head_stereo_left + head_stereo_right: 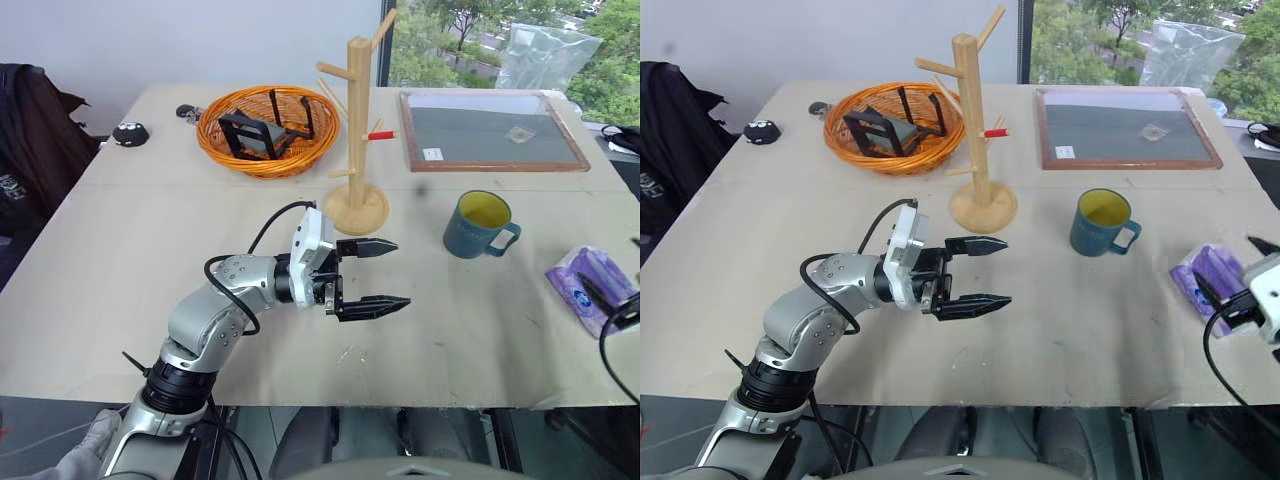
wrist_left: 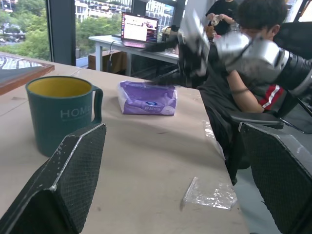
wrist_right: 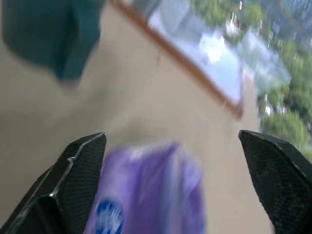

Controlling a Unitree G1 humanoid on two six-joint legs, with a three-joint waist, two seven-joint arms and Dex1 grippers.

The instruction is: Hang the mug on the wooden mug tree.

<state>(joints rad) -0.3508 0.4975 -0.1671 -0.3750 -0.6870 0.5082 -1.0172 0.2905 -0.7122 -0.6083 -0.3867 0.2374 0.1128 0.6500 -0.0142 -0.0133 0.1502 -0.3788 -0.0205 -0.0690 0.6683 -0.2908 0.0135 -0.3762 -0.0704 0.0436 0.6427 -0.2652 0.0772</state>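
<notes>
Nothing is hung yet: the mug stands upright mid-desk, right of the wooden mug tree. The left pincer gapes empty, aimed at it; the right pincer is wide open over the purple packet.

Quick count of what's on the desk: one mug, one wooden mug tree, one orange wicker basket, one purple packet, one wood-framed board and one clear plastic bag at the back. Two small dark bits sit near the basket, can't tell what they are. Two tools total: left tool, right tool.
</notes>
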